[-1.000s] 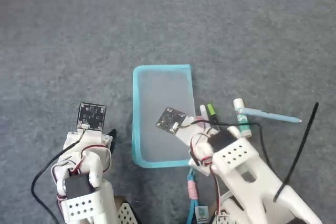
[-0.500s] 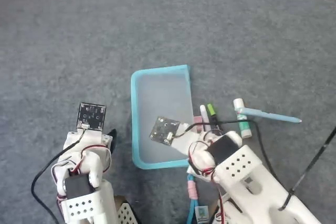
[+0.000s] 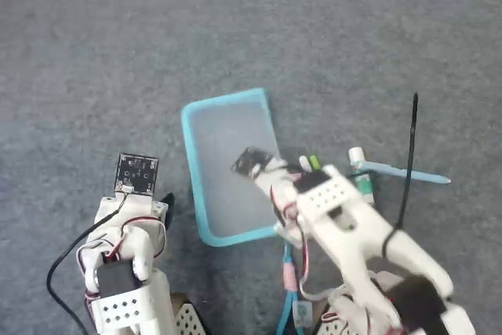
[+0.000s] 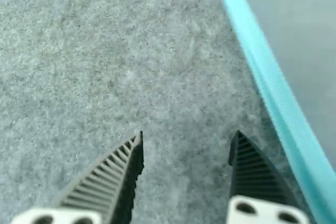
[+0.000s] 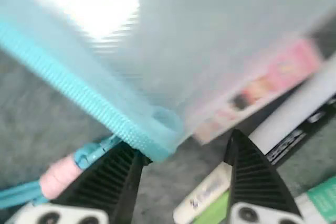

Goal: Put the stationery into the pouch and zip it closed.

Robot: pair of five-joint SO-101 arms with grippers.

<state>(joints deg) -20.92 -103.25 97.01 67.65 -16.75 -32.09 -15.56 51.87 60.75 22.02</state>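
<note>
Turquoise-edged translucent plastic pouch (image 3: 227, 162) lies tilted on the grey felt-covered bench (image 3: 102, 60). It looks empty: the green marker (image 3: 315, 162), pale blue pen (image 3: 408, 172) and green-and-white tube (image 3: 362, 183) lie outside it to one side, so filling and zipping both remain. The right wrist view shows the right hand (image 5: 184, 145), jaws apart, astride the pouch's zipper corner, which the high view hides beneath the arm. The left hand (image 4: 187, 134) is spread over bare felt near the pouch's rim.
</note>
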